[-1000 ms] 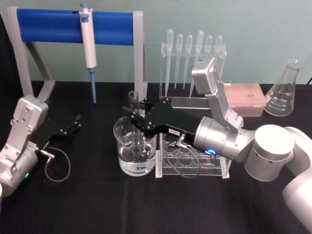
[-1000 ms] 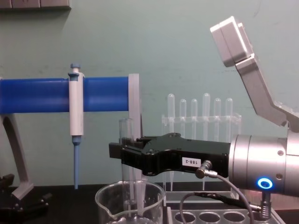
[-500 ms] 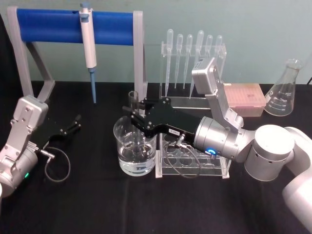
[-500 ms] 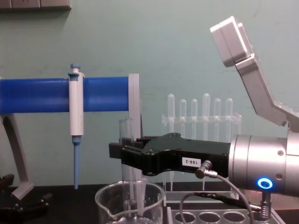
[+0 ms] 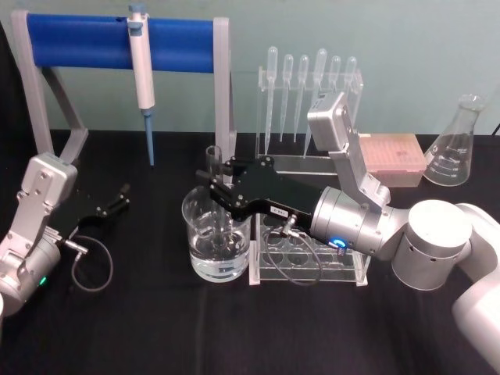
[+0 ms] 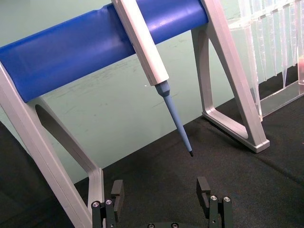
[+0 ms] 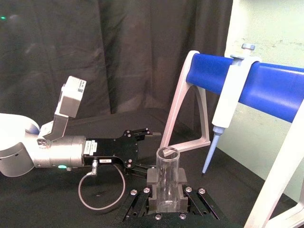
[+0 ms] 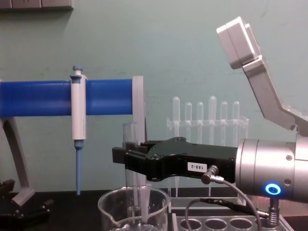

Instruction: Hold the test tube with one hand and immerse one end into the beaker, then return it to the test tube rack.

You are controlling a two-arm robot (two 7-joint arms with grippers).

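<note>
Test tube (image 5: 212, 160) stands upright in the right gripper (image 5: 212, 181), whose black fingers are closed on its upper part, leaving the open mouth clear above them. The lower part runs down inside the beaker (image 5: 195, 234), just inside the rim on the 12 o'clock side. The grip sits high, probably so that the fingers clear the beaker rim while the rounded end goes down to the liquid. Whether that end is actually wetted I cannot tell, though the chest view shows the tube (image 8: 129, 132) passing well below the beaker's rim (image 8: 115, 204). The right wrist view shows the glass (image 7: 167, 175) squarely between the two pads, not tilted. Taking the beaker as the dial's centre, the test tube rack (image 5: 351, 269) lies at 3 o'clock, just beside the beaker wall and under the right arm, so the return looks short: straight up until the tip clears the rim, then across to an empty hole. The cable draped over the near holes could get in the way. At 11 o'clock the micropipette (image 5: 141, 70) hangs from the blue stand (image 5: 78, 35), with a stand leg near the tube at 12 o'clock. The way upward looks open. Plastic pipettes (image 5: 312, 78) stand at 1 o'clock, well apart. The left gripper (image 5: 113, 201) rests parked at 9 o'clock, its fingers (image 6: 116, 194) spread wide and empty.
</note>
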